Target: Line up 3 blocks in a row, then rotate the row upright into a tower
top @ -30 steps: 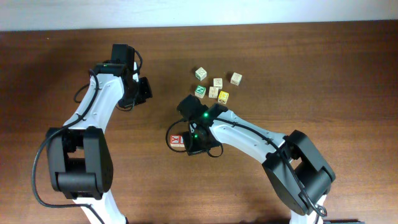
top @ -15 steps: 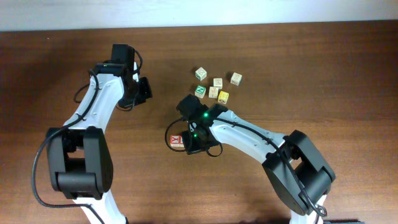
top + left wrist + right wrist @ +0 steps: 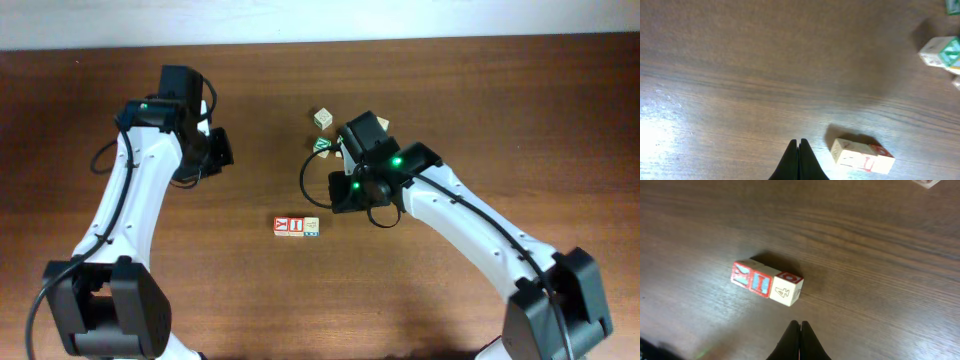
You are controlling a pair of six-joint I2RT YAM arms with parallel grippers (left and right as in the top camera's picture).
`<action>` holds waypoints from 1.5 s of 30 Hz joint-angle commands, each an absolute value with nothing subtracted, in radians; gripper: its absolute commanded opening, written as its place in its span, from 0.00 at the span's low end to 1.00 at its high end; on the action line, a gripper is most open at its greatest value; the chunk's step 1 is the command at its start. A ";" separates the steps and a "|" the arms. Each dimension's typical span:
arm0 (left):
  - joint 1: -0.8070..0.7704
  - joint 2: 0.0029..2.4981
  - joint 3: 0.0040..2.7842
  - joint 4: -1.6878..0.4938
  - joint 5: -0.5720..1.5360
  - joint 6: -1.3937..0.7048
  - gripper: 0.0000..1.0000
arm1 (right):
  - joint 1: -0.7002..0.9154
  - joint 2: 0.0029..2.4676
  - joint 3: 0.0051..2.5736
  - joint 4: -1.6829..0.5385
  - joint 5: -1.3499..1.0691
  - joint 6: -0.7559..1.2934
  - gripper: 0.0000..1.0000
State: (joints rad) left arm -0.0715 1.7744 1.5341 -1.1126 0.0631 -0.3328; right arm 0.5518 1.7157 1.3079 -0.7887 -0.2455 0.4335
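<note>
Overhead, three blocks in touching row, loose cubes partly under right arm, left fingers and right fingers pressed together, empty

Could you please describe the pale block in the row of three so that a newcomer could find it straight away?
On the wooden table, a row of three touching blocks lies near the middle. The pale block is its right-hand end in the overhead view. Its two neighbours show red-and-white tops, while its top is cream.
</note>
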 commanded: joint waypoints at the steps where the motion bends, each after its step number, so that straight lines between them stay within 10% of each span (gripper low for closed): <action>1: -0.070 1.785 1.376 -1.038 0.128 -0.282 0.00 | 0.548 1.758 1.224 -0.729 -0.289 0.473 0.04; 45: -0.324 1.820 1.085 -0.727 0.285 -0.234 0.00 | 0.541 1.763 1.019 -0.516 -0.386 0.525 0.04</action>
State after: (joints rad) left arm -0.3260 1.8103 1.0946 -0.7216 0.2634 -0.2497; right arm 0.5491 1.7615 1.0283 -0.5137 -0.3676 0.5205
